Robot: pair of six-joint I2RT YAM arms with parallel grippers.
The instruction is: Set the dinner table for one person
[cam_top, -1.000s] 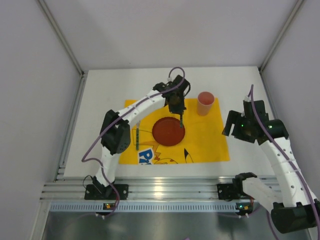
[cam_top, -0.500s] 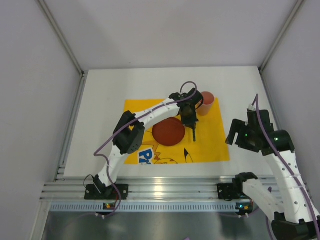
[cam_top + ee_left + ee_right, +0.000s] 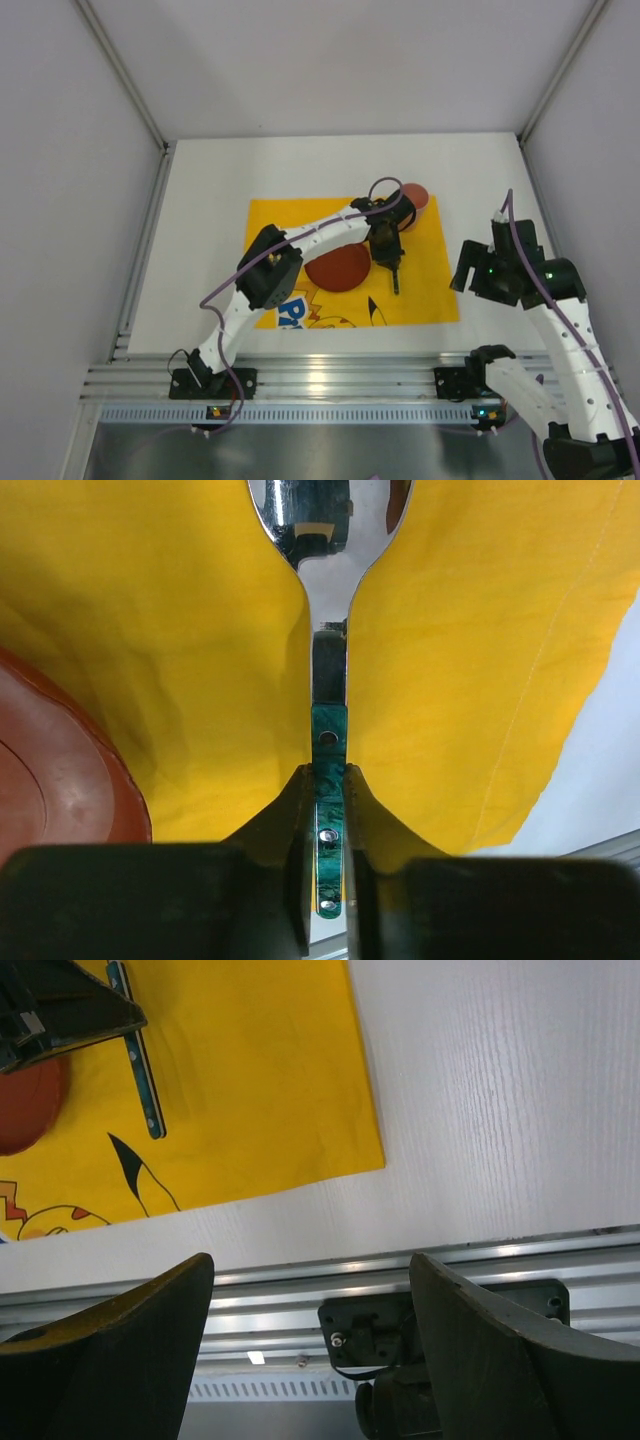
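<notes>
A spoon (image 3: 328,630) with a steel bowl and green handle lies along the yellow cloth (image 3: 470,630), just right of the red-brown plate (image 3: 338,266). My left gripper (image 3: 327,780) is shut on the green handle, low over the cloth. From above, the spoon (image 3: 395,278) points toward the near edge below the left gripper (image 3: 390,258). The orange cup (image 3: 414,195) stands behind it, partly hidden by the arm. My right gripper (image 3: 310,1330) hangs open and empty over the near right of the white dinner table (image 3: 200,220).
The silver rail (image 3: 400,1270) and the arm base mounts run along the near edge. The left arm stretches across the cloth's left half, hiding what lies under it. Grey walls close in the left, right and back.
My left gripper has carried the spoon from over the plate to the cloth on its right and lowered it. The right arm has shifted slightly toward the near edge.
</notes>
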